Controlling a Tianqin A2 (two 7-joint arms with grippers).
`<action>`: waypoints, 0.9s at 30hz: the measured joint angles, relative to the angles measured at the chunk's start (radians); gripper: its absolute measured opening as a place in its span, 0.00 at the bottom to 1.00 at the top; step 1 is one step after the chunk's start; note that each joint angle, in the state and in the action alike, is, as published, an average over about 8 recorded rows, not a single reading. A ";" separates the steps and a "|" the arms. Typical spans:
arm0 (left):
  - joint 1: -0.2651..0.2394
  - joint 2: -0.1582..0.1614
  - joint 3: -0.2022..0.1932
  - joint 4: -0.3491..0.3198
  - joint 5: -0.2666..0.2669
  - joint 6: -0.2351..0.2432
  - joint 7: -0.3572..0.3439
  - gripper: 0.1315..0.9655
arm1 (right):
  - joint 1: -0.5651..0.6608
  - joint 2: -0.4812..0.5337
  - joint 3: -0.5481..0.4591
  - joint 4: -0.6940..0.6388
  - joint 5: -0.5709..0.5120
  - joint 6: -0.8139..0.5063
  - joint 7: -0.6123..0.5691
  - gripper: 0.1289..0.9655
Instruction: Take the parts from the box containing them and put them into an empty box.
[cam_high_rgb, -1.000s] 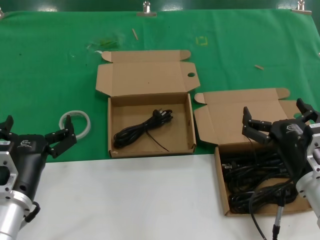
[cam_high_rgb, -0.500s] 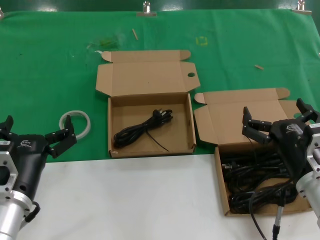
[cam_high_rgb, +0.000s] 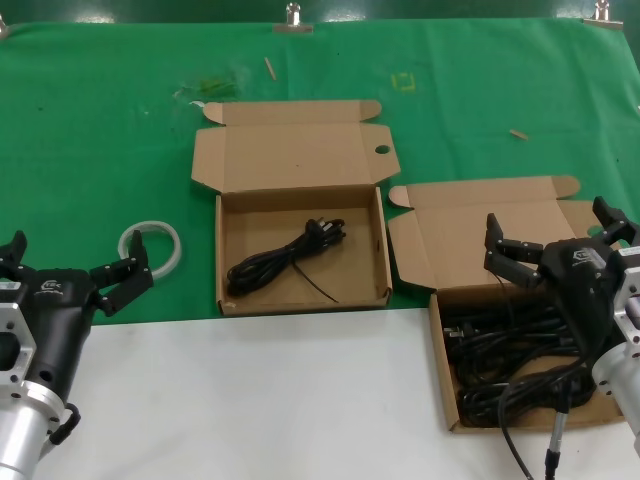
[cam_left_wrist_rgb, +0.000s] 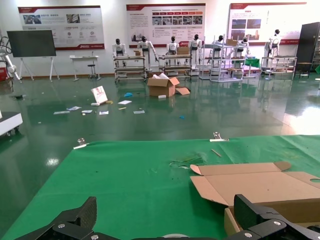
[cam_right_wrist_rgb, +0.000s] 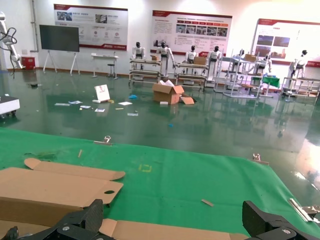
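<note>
Right gripper (cam_high_rgb: 553, 240) hovers with fingers spread wide, empty, over tangled parts (cam_high_rgb: 510, 365) in the right box (cam_high_rgb: 445, 400) — risk: snagging several cords en route to the left box (cam_high_rgb: 300, 300), which holds 1 cord; left gripper (cam_high_rgb: 70, 262) idle, likewise open.

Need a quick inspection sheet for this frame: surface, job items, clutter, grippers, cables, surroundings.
Surface: green cloth behind, white tabletop in front.
Job's things: centre box holds one coiled power cord; right box holds a pile of cords. Both lids open.
Clutter: white tape ring on the cloth; small scraps near its far edge.
Grippers: left gripper open, near the tape ring; right gripper open, above the right box.
Cables: robot cable hangs beside the right arm.
Surroundings: hall with posters, shelving, parked robots.
</note>
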 joint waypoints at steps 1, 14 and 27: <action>0.000 0.000 0.000 0.000 0.000 0.000 0.000 1.00 | 0.000 0.000 0.000 0.000 0.000 0.000 0.000 1.00; 0.000 0.000 0.000 0.000 0.000 0.000 0.000 1.00 | 0.000 0.000 0.000 0.000 0.000 0.000 0.000 1.00; 0.000 0.000 0.000 0.000 0.000 0.000 0.000 1.00 | 0.000 0.000 0.000 0.000 0.000 0.000 0.000 1.00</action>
